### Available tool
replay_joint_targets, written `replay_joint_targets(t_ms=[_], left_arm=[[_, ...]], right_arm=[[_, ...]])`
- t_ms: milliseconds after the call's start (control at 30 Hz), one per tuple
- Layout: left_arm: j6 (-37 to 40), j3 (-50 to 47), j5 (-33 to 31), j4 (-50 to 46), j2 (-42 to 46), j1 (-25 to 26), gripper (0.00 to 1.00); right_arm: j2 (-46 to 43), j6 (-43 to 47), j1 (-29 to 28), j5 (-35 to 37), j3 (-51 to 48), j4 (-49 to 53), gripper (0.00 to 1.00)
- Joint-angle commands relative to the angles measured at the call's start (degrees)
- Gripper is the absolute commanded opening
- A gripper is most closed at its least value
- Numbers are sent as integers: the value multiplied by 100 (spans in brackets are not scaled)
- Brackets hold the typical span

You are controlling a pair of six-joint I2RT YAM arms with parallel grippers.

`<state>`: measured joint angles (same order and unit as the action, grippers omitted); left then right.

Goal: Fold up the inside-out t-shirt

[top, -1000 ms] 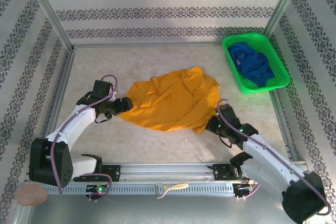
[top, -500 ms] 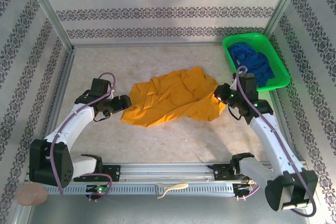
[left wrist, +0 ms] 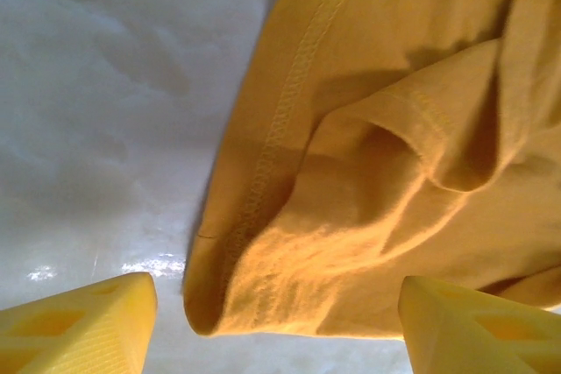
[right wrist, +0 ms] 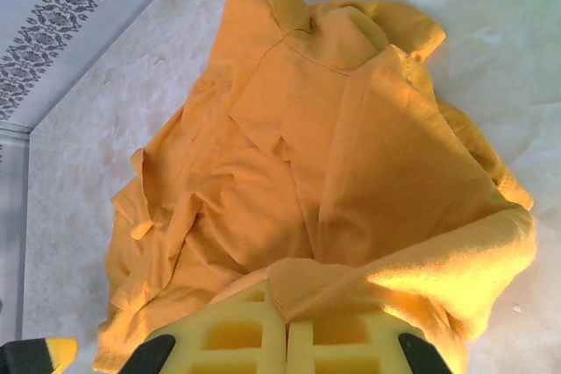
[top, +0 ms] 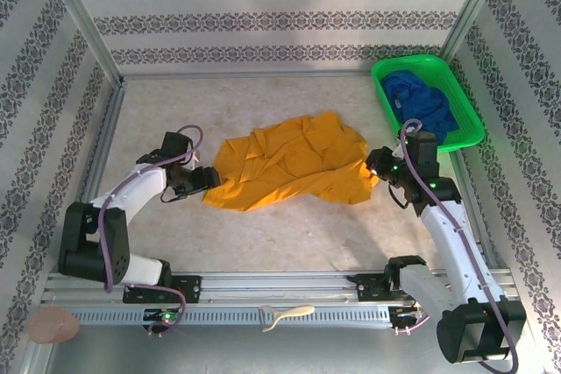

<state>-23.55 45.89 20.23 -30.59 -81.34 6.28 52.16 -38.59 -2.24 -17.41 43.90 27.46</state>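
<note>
The pale, marbled table [top: 289, 234] was enclosed by patterned walls on the left, far and right sides. The mustard-yellow t-shirt [top: 289, 164] was spread in a crumpled heap near the middle of the table, with its plain face up and a stitched hem along its left edge.

A green plastic basket [top: 392, 124] was set in the far right corner, close to the shirt. A deep-blue garment [top: 425, 107] was bunched inside it.

The left gripper [top: 209, 178] was held low at the shirt's near left corner. Its yellow fingers [left wrist: 88, 321] were spread wide, and the hemmed corner was seen between them, untouched by either. The right gripper [top: 372, 164] was placed at the shirt's right edge. Its pads [right wrist: 237, 339] were pressed together, and a fold of the yellow cloth was pinched between them and draped over their tips.

A cream-coloured curved object [top: 285, 314] was laid on the rail at the near edge. A pinkish round object [top: 53, 326] was seen at the near left corner.
</note>
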Motion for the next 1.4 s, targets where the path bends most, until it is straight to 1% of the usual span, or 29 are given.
replay_joint_targets(t_ms=[0, 133, 200, 267, 300, 333, 400, 433, 500, 700, 867, 1000, 1100, 1267, 1367], left_arm=[[203, 205, -62, 118, -260, 60, 71], [155, 228, -56, 286, -535, 194, 70], [112, 203, -48, 387, -639, 232, 64], [62, 170, 15, 501, -705, 266, 54], [44, 159, 46, 538, -723, 275, 47], [20, 155, 95, 590, -720, 282, 33], [-24, 201, 182, 613, -672, 288, 2], [-36, 269, 205, 576, -583, 290, 0], [-53, 494, 159, 396, -301, 283, 0], [-327, 1680, 202, -196, 736, 132, 0], [-537, 2363, 255, -413, 1180, -22, 0], [-596, 2666, 313, -584, 1323, -63, 0], [-720, 2809, 298, -640, 1547, -73, 0], [-1393, 3115, 623, -447, 2006, -68, 0], [-1702, 3131, 768, -221, 2011, -72, 0]], right_arm=[[-149, 18, 74, -91, -168, 14, 0], [-253, 1, 101, -131, -273, 22, 0], [-292, -1, 114, -132, -287, 31, 0], [-302, -11, 132, -164, -268, 35, 0], [-302, -10, 140, -187, -247, 38, 0], [-290, -17, 153, -216, -206, 29, 0], [-241, -6, 197, -270, -81, 29, 0], [-189, 5, 231, -333, 44, 30, 0], [-60, 40, 369, -497, 302, 22, 0], [232, 171, 804, -1034, 1227, 156, 0], [244, 299, 1085, -1307, 1762, 361, 0], [165, 357, 1284, -1462, 1975, 496, 0], [31, 404, 1338, -1424, 2138, 641, 0], [-191, 258, 1382, -1540, 2322, 690, 0], [-220, 210, 1382, -1570, 2252, 666, 0]])
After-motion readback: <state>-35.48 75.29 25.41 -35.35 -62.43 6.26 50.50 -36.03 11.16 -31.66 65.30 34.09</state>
